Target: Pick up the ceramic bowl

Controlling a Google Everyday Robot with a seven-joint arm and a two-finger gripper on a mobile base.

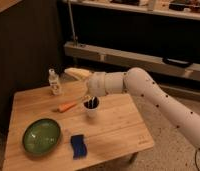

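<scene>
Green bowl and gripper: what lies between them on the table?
In the camera view, an orange stick-like thing lies between the gripper, near the far edge of the table, and the green bowl; the rest is bare wood.

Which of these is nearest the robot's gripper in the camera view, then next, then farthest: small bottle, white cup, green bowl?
The gripper hovers above the table's back edge.
1. The small bottle, close beside it at the back edge.
2. The white cup, mid-table.
3. The ceramic bowl, by the front corner.
</scene>
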